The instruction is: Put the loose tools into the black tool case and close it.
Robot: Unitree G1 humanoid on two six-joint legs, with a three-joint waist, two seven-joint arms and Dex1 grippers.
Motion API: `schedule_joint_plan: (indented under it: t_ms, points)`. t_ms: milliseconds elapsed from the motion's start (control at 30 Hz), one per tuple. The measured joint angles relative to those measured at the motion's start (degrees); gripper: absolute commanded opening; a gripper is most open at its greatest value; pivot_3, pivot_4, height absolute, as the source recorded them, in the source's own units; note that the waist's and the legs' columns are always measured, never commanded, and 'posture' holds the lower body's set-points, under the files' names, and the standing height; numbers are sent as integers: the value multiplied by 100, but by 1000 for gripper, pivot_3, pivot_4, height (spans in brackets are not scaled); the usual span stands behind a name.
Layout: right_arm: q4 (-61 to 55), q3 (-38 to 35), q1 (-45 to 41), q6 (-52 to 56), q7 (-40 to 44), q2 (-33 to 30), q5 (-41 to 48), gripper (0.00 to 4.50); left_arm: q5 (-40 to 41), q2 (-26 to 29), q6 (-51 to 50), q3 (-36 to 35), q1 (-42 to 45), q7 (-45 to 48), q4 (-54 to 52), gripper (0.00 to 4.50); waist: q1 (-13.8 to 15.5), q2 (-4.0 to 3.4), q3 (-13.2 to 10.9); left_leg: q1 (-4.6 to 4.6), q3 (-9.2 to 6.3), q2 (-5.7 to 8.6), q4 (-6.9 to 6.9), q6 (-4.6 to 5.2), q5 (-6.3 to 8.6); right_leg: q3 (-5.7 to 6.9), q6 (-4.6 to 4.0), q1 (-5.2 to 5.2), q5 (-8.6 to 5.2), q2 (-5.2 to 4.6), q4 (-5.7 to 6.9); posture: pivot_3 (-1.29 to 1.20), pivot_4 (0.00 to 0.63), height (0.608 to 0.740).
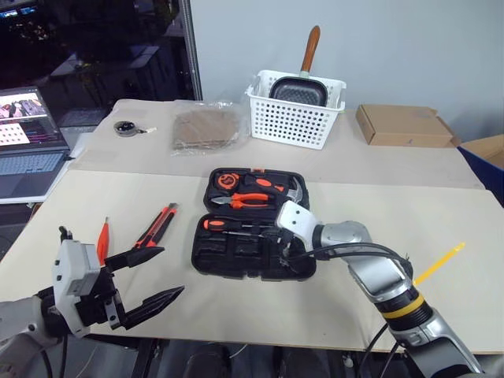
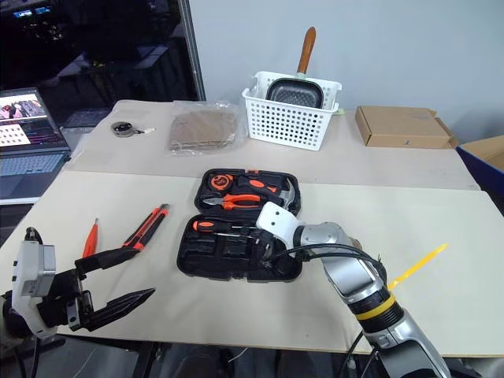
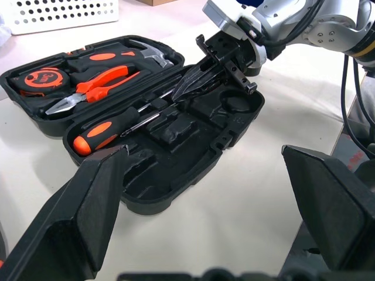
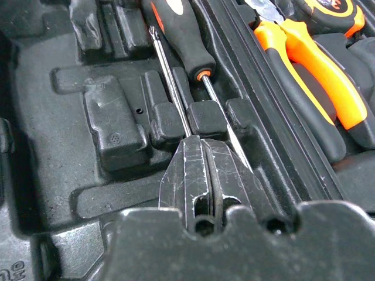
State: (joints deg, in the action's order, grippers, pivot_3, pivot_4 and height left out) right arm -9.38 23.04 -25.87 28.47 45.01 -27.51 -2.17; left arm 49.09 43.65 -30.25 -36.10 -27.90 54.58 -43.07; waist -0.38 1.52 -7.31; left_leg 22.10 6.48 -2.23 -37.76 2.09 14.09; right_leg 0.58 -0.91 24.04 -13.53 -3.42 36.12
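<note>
The black tool case (image 1: pixel 236 264) lies open at the table's middle. Its far half holds a tape measure, orange-handled pliers (image 1: pixel 256 201) and a hammer. In the near half lies an orange-and-black screwdriver (image 3: pixel 102 133) beside a second thin shaft (image 4: pixel 170 76). My right gripper (image 4: pixel 196 145) is shut, holding nothing, its tips down against those shafts in the near half. My left gripper (image 1: pixel 169 272) stands open and empty at the table's front left. A red screwdriver (image 1: pixel 102 239) and a red-and-black utility knife (image 1: pixel 156 226) lie loose left of the case. A small grey tape ring (image 1: pixel 124 127) sits at the back left.
A white lattice basket (image 1: pixel 295 118) with a pan stands behind the case. A flat cardboard box (image 1: pixel 403 124) lies at the back right and a bagged brown item (image 1: pixel 206 130) at the back middle. A laptop (image 1: pixel 27 146) sits off the left edge. A yellow strip (image 1: pixel 439 264) sticks out near my right arm.
</note>
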Motion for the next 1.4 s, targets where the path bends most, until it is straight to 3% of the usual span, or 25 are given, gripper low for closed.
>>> schedule_joint_plan:
  t_ms: [233, 367, 500, 667, 700, 933, 1133, 1400]
  points:
    - [-61, -504, 598, -666, -121, 359, 505, 42, 43, -336, -216, 1, -3, -919, 1, 4500, 10, 9, 3, 17, -2, -9, 0, 0, 0, -4, 7, 8, 5, -1, 3, 0, 150, 740]
    - [-641, -977, 708, -670, 304, 534, 1587, 1194, -79, -489, -629, 30, 416, -2113, 25, 4500, -2, -6, -15, 21, -5, -15, 0, 0, 0, -6, 6, 11, 7, 5, 7, 0, 150, 740]
    - [-1100, -1482, 521, -582, 998, 162, 2561, 2520, 84, -218, -1773, 69, 914, -3275, 283, 4500, -21, -2, -18, 16, -5, -16, 0, 0, 0, -1, 7, 8, 7, 8, 7, 0, 150, 740]
    - [-1190, -1540, 455, -430, 1526, -258, 3090, 4283, 451, -21, -2677, 105, 1507, -3881, 739, 4500, -22, 1, -26, 21, -2, -15, 0, -1, 0, -2, 6, 12, 7, 2, 6, 0, 150, 740]
    - [-1181, -1586, 439, -412, 1655, -419, 3186, 4427, 467, 72, -2842, 143, 1698, -3973, 854, 4500, -19, 1, -29, 20, -2, -15, 0, -1, 0, -2, 6, 13, 7, 5, 7, 0, 150, 740]
    - [-1103, -2078, 348, -394, 2163, -1181, 3522, 4427, 424, 593, -3909, 814, 3064, -4283, 1822, 4500, 35, 4, -33, 21, -2, -13, 1, -1, 0, 1, 5, 12, 8, 6, 6, 0, 150, 740]
    - [-1170, -2172, 474, -347, 2180, -1298, 3631, 4427, 46, 845, -4114, 1347, 3659, -4113, 2466, 4500, 16, 6, -35, 25, -1, -15, 5, -8, 4, -1, 4, 17, 8, 0, 5, 0, 150, 740]
    - [-1384, -2179, 711, -337, 1990, -1302, 3669, 4427, -700, 773, -4164, 1006, 3943, -4495, 3499, 4500, 10, 7, -36, 24, -1, -18, 5, -11, 6, -4, 4, 19, 8, -4, 7, 0, 150, 740]
